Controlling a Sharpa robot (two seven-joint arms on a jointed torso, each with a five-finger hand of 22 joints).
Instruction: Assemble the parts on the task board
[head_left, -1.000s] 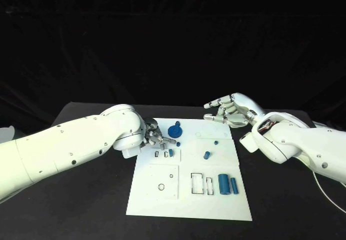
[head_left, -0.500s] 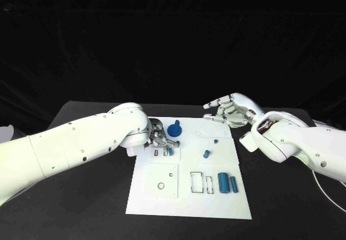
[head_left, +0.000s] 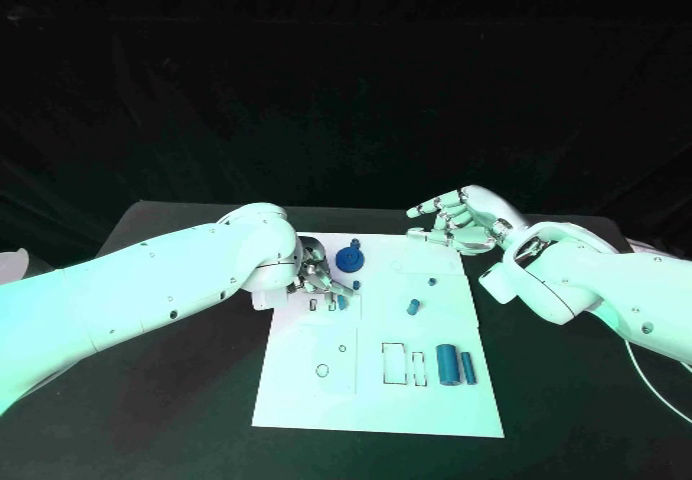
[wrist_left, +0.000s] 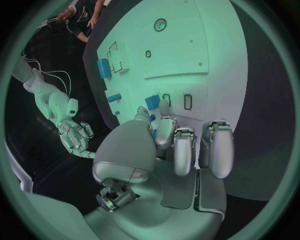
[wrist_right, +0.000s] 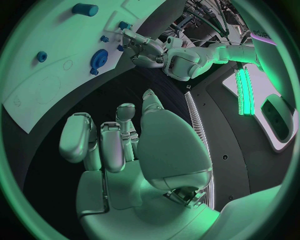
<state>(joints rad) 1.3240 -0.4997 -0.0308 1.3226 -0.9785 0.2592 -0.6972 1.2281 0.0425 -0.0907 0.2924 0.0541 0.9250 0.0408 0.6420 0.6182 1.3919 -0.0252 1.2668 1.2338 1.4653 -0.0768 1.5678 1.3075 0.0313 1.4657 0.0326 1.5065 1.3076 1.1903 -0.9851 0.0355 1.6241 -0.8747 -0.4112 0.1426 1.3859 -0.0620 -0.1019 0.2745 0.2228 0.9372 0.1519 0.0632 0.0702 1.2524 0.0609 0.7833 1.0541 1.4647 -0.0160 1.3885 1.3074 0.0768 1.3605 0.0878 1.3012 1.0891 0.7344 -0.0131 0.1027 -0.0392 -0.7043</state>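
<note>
My left hand (head_left: 320, 277) is at a small blue part (wrist_left: 152, 102) on the task board (head_left: 378, 400); my right hand (head_left: 459, 226) is part open, most slots unfilled.

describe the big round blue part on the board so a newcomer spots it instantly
Start at the white task board mid-table and go to its far edge. The round blue gear-like disc sits there beside the left hand. It is the widest blue piece; the others are small pegs or cylinders.

Left hand (head_left: 320, 277) fingertips overlap a small blue part (wrist_left: 152, 102) at the slots on the task board (head_left: 378, 400); whether they grip it cannot be told. Left arm hides the board's far-left corner region.
</note>
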